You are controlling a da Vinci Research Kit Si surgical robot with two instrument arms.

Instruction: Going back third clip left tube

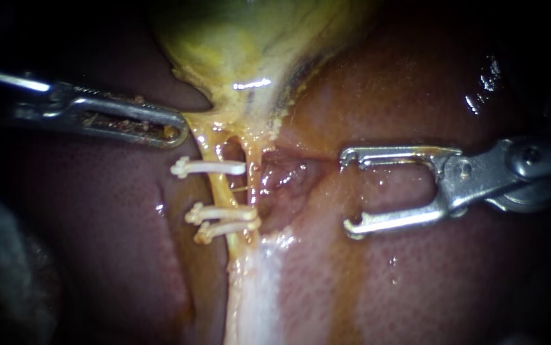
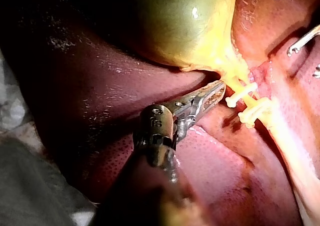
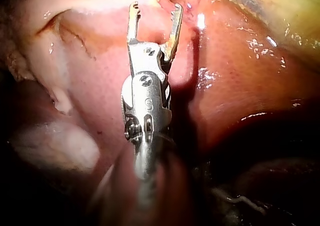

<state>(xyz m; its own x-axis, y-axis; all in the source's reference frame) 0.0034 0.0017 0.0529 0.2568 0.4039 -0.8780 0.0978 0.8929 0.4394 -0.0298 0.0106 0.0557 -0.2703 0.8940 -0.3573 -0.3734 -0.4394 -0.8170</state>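
Clips (image 1: 221, 213), three, white, clamped across left tube (image 1: 219, 188): one higher up, two close together lower down. Left instrument's hand (image 1: 183, 133) pressed together, pinching yellow tissue (image 1: 206, 124) under gallbladder (image 1: 243, 38). Right instrument's hand (image 1: 347, 193) spread wide, empty, off to the side over liver (image 1: 416, 275).

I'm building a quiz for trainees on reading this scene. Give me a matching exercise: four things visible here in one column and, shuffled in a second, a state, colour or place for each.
Column one
1. left instrument
2. right instrument
3. gallbladder
4. clips

Column two
A. white, three across the left tube
B. green-yellow, above the clips
C. end effector open and empty
D. end effector shut on yellow tissue

Pairs: 1-D, 2-C, 3-B, 4-A
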